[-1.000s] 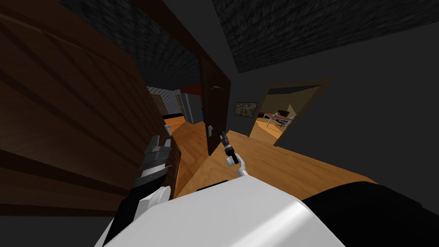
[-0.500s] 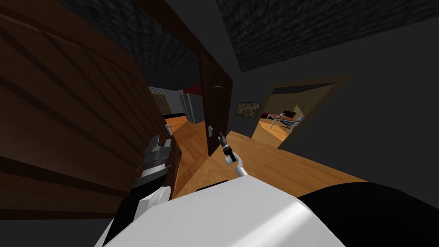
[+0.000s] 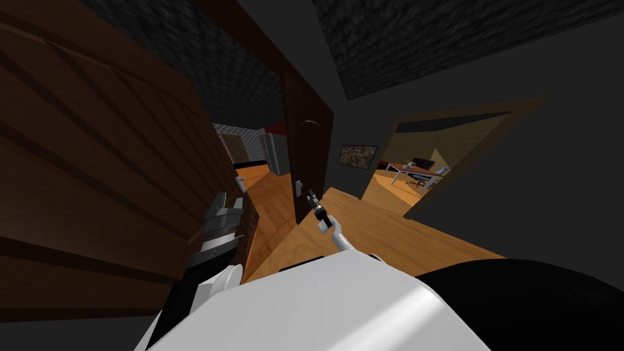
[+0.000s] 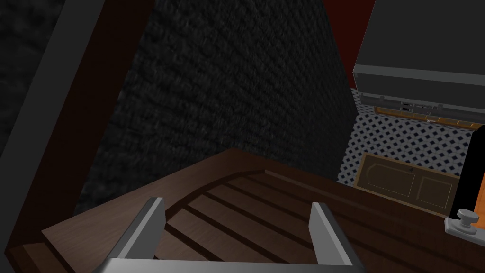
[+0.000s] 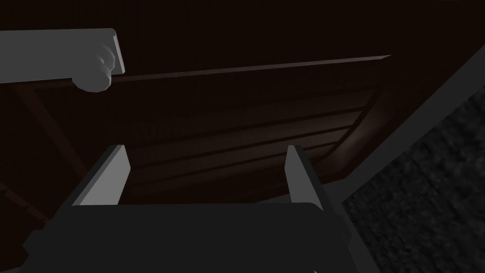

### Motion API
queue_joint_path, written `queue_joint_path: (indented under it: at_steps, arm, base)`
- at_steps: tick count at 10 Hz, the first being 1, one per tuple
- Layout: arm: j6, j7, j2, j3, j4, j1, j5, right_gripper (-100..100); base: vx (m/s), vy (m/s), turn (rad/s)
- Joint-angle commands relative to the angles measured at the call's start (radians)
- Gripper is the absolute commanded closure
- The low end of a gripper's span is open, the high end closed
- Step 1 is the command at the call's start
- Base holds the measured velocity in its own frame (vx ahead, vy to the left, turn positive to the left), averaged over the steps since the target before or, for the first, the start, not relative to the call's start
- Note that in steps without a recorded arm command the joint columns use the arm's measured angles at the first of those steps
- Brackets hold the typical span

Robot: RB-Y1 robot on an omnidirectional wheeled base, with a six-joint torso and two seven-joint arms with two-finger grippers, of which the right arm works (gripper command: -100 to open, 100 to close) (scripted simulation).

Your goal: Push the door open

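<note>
Step in hand is the approach, just short of the push. The right pincer point(image 3: 312, 196) is stretched out to the dark door point(image 3: 308, 152) and sits just beside and below its light grey handle point(image 5: 97, 71). Its blades are spread wide with nothing between them. In the right wrist view the door's panelled face is close and straight ahead of the blades. It is too dim to tell whether the tips touch it, though probably not quite.

The left pincer point(image 3: 230, 200) is well left of the dark door, at the edge of a second, lighter brown door point(image 3: 91, 152). Its blades are spread too, and empty. They point along that leaf's ribbed panel, whose own small handle point(image 4: 466, 220) sits off to one side.

My read is that the dark door is the one being worked, since the right arm reaches for it. It seems to stand partly open, with wooden floor point(image 3: 396, 234) running on from its foot.

The next move calls for no grasp. The blades should press the door's face on the handle side, clear of the handle so they don't snag. The push then goes forward with arm and base together.

The door is very dark brown, almost black in shade. It has recessed vertical slats under an arched line, and a grey plate with a rounded knob at its free edge.
</note>
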Motion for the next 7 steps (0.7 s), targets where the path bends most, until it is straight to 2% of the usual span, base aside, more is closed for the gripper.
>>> queue_joint_path:
  at_steps: [1,3,4,7]
  arm:
    - [0.006,-0.02,-0.003,0.011,0.039,-0.023,0.009,-100]
    - [0.009,-0.042,-0.004,0.022,0.094,-0.059,0.02,-100]
    - [0.009,-0.042,-0.004,0.022,0.097,-0.059,0.02,-100]
    - [0.013,-0.073,-0.004,0.038,0.179,-0.11,0.035,-100]
  base:
    - [0.07,-0.105,0.091]
    - [0.055,-0.087,0.088]
    - [0.034,-0.056,0.031]
    - [0.05,-0.074,0.076]
